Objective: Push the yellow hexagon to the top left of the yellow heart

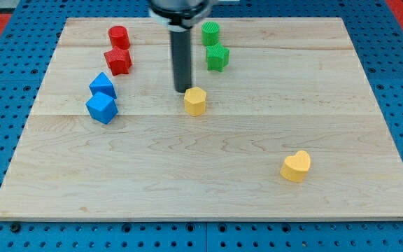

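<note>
The yellow hexagon [196, 101] lies near the middle of the wooden board, a little toward the view's top. My tip [182, 91] stands just to its upper left, touching or almost touching it. The yellow heart [297, 166] lies far off toward the view's lower right, well apart from the hexagon and from my tip.
A red cylinder [119, 36] and a red star [118, 61] lie at the upper left. Two blue blocks [103, 86] [102, 107] lie at the left. A green cylinder [210, 32] and a green star [217, 57] lie at the top, right of the rod.
</note>
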You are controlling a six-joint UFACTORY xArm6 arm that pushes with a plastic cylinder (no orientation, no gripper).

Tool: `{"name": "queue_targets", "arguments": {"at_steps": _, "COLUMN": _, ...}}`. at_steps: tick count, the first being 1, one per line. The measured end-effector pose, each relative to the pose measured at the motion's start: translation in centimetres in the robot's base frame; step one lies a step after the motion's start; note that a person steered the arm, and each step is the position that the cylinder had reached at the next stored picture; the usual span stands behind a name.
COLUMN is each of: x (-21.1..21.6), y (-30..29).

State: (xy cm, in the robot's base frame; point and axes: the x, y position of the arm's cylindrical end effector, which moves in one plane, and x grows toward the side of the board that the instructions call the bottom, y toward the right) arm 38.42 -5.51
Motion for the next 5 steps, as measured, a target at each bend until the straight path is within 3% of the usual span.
{"name": "queue_targets", "arguments": {"at_steps": 3, "x": 3.3, "y": 2.1}}
{"name": "queue_targets", "arguments": {"at_steps": 4, "x": 5.3, "y": 9.1}}
{"name": "queue_targets", "arguments": {"at_steps": 5, "x": 6.2, "y": 10.4}}
